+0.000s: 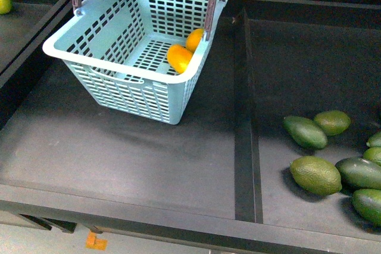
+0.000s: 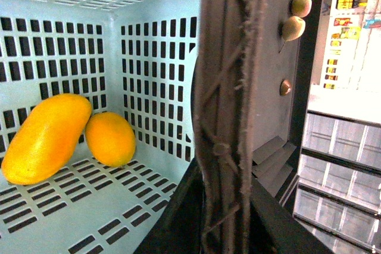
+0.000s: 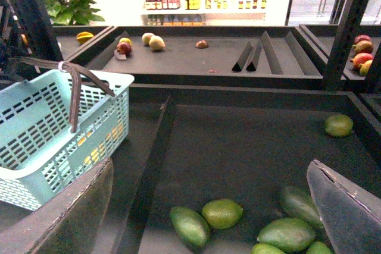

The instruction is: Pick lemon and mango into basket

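Note:
The aqua basket (image 1: 137,96) hangs tilted above the dark left tray, lifted by its brown handle (image 1: 212,4). The long orange-yellow mango (image 1: 178,57) and the smaller round lemon (image 1: 194,38) lie inside it against the low wall. In the left wrist view, the mango (image 2: 44,138) and lemon (image 2: 111,138) touch on the basket floor. My left gripper (image 2: 223,218) is shut on the handle (image 2: 229,117). My right gripper (image 3: 208,218) is open and empty above green fruits, with the basket (image 3: 41,141) off to one side.
Several dark green oval fruits (image 1: 315,175) lie in the right tray, past a raised divider (image 1: 245,117). A yellow-green fruit (image 1: 3,1) sits at the far left. In the right wrist view, back trays hold mixed fruit (image 3: 152,41) and red apples (image 3: 362,57).

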You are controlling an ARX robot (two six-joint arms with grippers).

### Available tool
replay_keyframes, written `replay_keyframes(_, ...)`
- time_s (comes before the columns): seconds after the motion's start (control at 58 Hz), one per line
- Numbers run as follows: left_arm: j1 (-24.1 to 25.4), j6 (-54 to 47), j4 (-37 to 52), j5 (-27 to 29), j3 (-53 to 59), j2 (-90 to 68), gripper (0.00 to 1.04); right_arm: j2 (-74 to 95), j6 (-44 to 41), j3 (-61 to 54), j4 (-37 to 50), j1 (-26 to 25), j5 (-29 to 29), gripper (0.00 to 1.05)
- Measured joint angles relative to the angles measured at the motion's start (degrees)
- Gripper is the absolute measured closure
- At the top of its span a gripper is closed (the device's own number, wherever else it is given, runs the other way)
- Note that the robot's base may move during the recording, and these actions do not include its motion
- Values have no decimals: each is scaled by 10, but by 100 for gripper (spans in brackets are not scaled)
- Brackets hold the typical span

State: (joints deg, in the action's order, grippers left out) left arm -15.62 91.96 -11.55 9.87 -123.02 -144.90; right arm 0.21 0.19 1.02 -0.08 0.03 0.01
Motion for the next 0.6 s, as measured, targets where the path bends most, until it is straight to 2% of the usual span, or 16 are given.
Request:
replay_keyframes(0.086,0,8,11,2,33,19,70,0,0,0,0,0,0,9)
replay_keyframes(0.259,9,9,45,45,184,146,21,0,0,0,0,0,0,9)
replay_keyframes(0.328,16,-3,25,56,224,189,7,0,0,0,0,0,0,9)
replay_keyframes(0.466,25,-29,10,69,299,262,7,0,0,0,0,0,0,9)
replay_keyframes(0.604,25,-48,23,64,311,276,8,0,0,0,0,0,0,9)
